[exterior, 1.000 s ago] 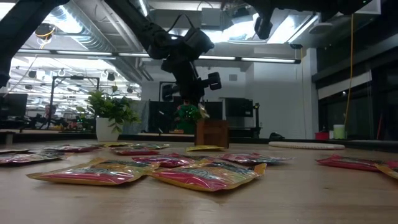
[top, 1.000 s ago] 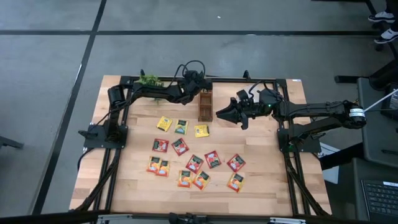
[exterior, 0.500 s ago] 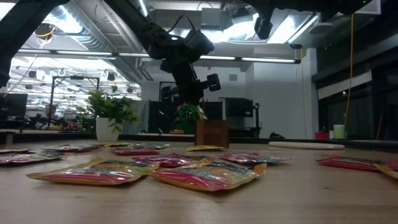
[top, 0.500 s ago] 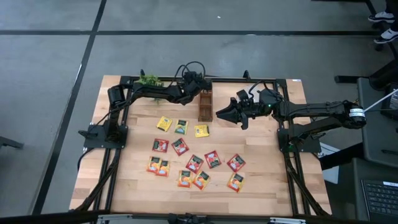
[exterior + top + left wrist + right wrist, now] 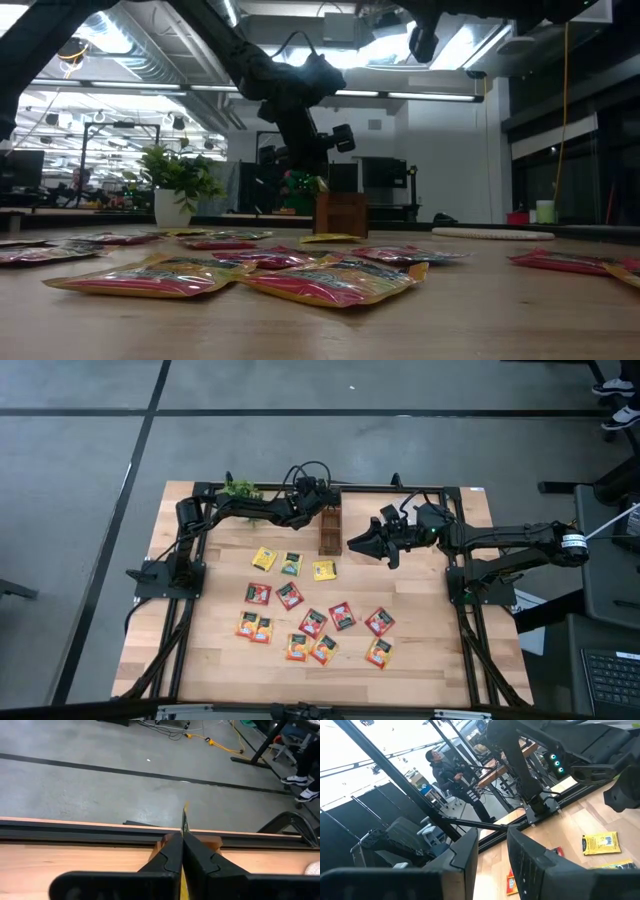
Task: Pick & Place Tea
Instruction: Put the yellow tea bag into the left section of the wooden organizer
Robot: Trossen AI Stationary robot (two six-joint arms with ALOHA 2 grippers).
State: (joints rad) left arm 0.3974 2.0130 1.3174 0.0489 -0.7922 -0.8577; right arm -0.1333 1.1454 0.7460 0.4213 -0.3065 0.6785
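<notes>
Several flat tea sachets lie spread on the wooden table (image 5: 215, 650): yellow (image 5: 264, 558), green (image 5: 291, 564), red (image 5: 289, 596) and orange (image 5: 298, 648). In the low view they lie in the foreground (image 5: 330, 280). A small brown wooden box (image 5: 330, 531) (image 5: 340, 213) stands at the far middle. My left gripper (image 5: 320, 503) (image 5: 305, 172) hovers over the box's far end, shut on one sachet (image 5: 300, 190). My right gripper (image 5: 354, 543) (image 5: 492, 855) waits open just right of the box, above the table. My left gripper pinches one sachet between its two shut fingers (image 5: 172, 852), coming from above and slanting down. The wrist view shows the sachet edge-on, a thin yellow-green edge (image 5: 185, 817) standing out past the fingertips. It is lifted clear and hangs just above the box (image 5: 167, 841).
A green potted plant (image 5: 240, 490) (image 5: 178, 185) stands at the far left. A pale round mat (image 5: 490, 233) lies at the far right. Black frame rails (image 5: 180, 620) run along both sides of the table. People show in the room beyond (image 5: 445, 770).
My left arm's wrist has tipped a little over the box, and the sachet stays pinched in its fingers at about the same height. The right arm has kept still.
</notes>
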